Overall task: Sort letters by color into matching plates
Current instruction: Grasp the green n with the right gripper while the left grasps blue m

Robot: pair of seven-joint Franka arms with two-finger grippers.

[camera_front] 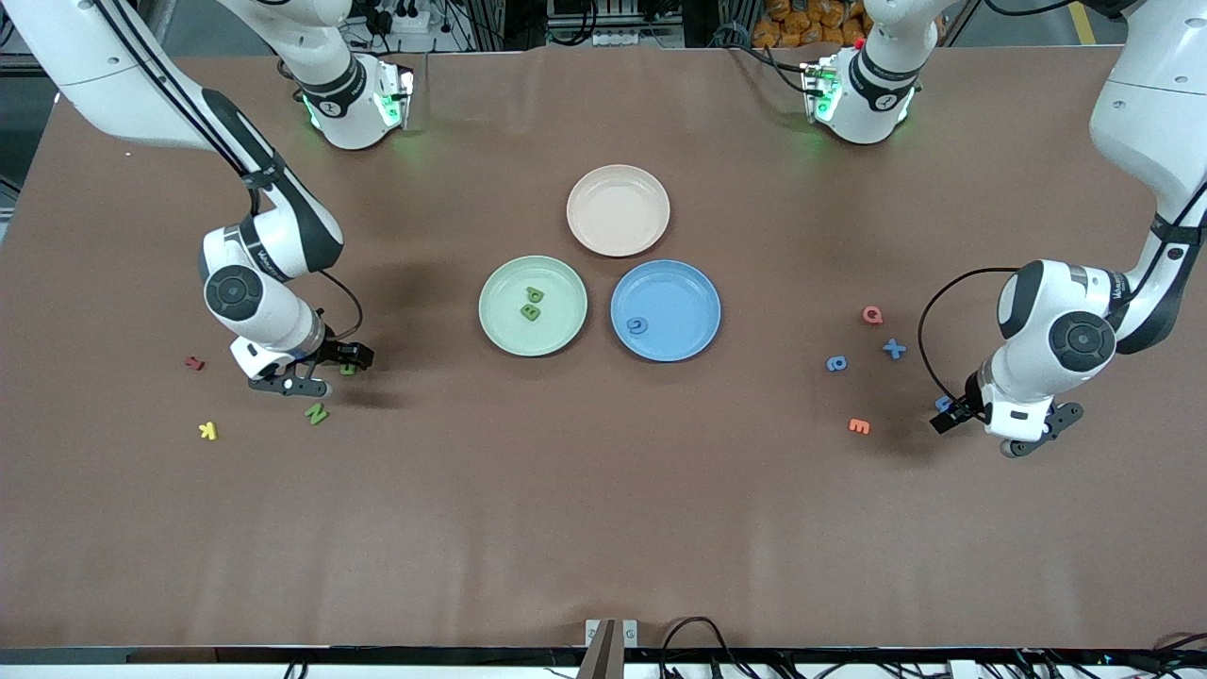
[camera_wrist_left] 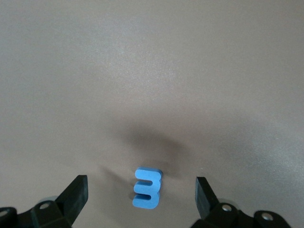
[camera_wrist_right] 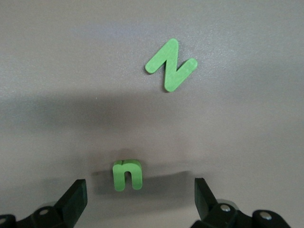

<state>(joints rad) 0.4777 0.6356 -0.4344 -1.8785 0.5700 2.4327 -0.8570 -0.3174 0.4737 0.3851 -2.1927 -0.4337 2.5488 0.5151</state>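
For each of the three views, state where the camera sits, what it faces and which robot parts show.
Front view: high across the table, facing both arms; shows the green plate and blue plate.
Left wrist view: looks down past the open left pincer at a blue letter.
Right wrist view: looks down past the open right pincer at the green N, which the front view shares.

green plate (camera_front: 504, 321), blue plate (camera_front: 693, 283), green N (camera_wrist_right: 170, 65)

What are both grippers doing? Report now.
Left gripper: open, low over a blue letter, holding nothing.
Right gripper: open, low over a green letter, holding nothing.
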